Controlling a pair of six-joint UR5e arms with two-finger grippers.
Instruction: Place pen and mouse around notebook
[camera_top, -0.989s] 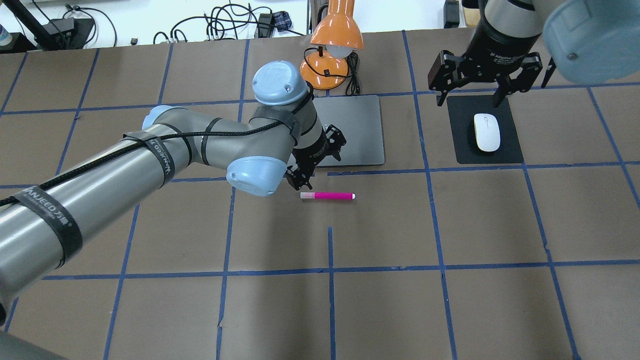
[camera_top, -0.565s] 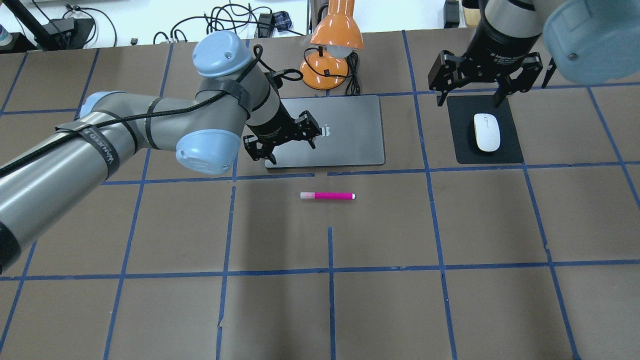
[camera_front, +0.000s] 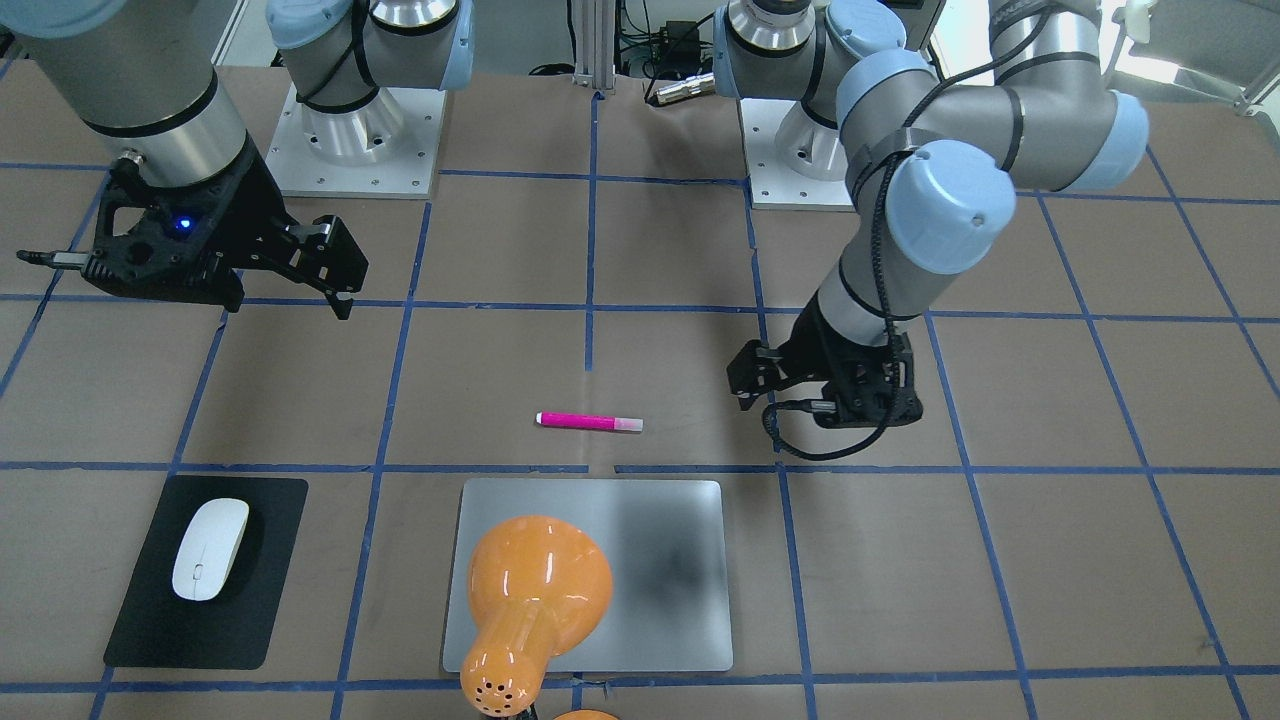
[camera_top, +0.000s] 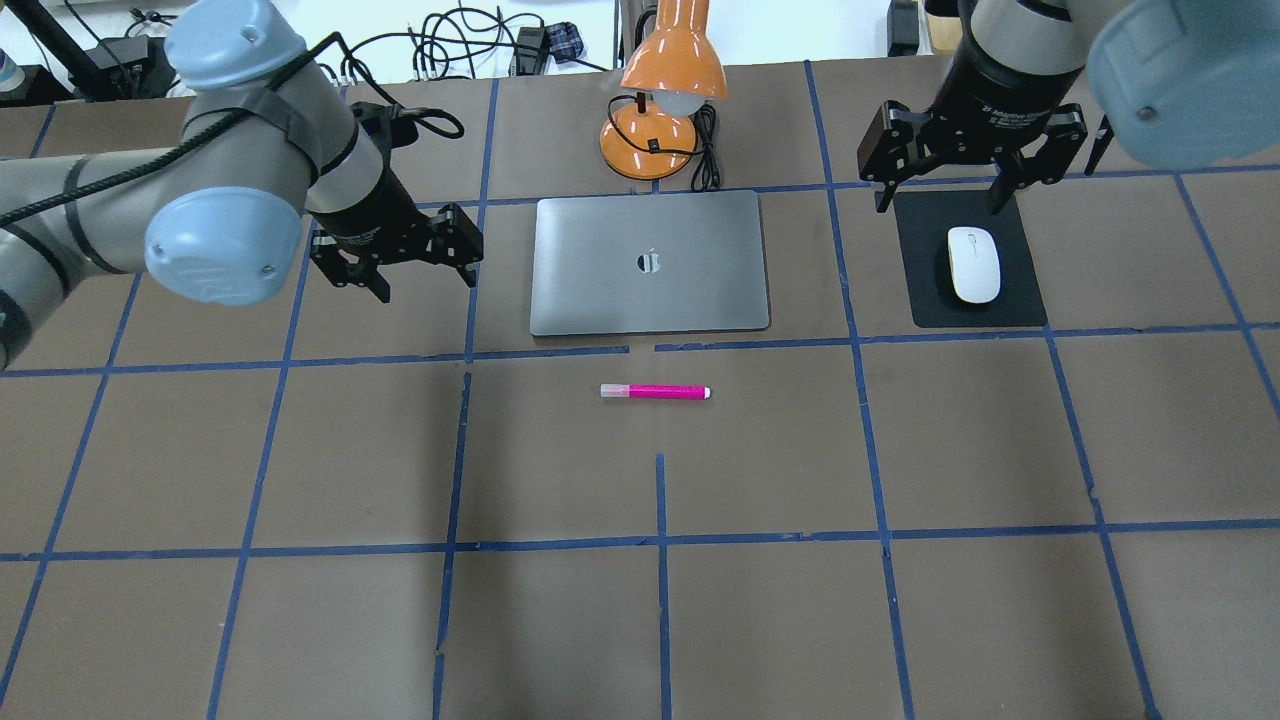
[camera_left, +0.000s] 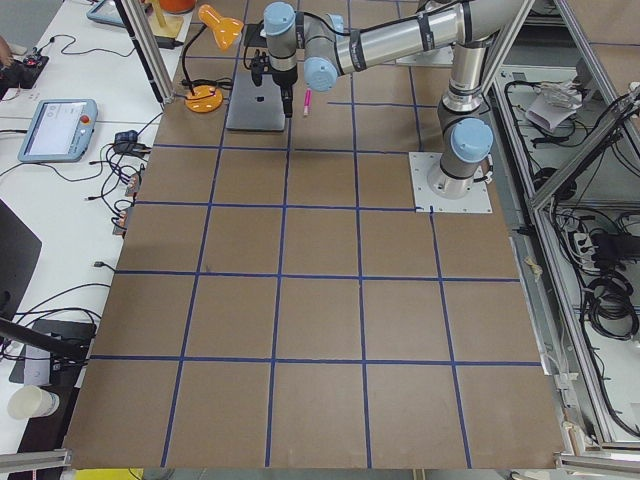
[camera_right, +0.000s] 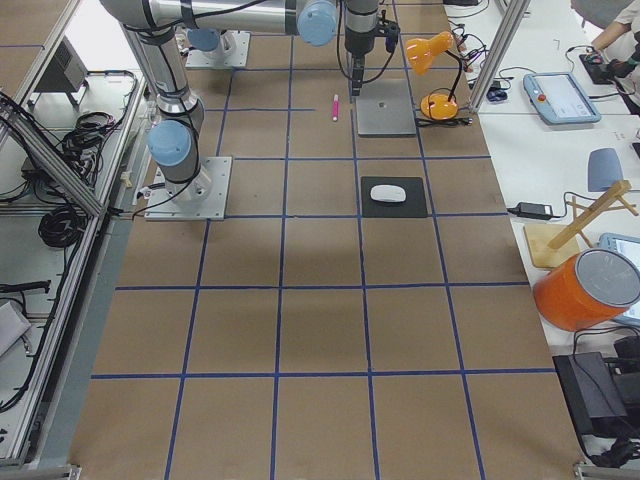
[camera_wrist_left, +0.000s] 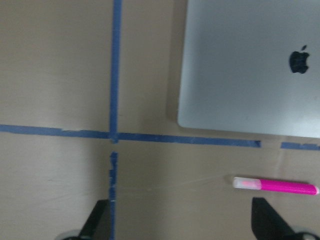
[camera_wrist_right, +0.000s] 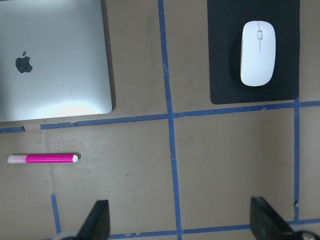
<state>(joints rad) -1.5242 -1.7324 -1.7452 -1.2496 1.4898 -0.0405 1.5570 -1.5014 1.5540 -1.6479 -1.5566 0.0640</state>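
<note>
A robotics lab: two arms bolted through steel plates onto a table gridded with blue tape; teach pendants and tangled cables beyond its twelve o'clock edge.

The overhead exterior camera sits high behind the robot and looks forward and down. The notebook lies at upper centre of its frame. The front-facing camera looks steeply down from the opposite side, which places the notebook at lower centre and the base plates along the top edge. The two side cameras stand far back at the ends of the table and each view little more than its nearer half. Both wrist cameras look straight down from close range and share the pen and part of the notebook.
</note>
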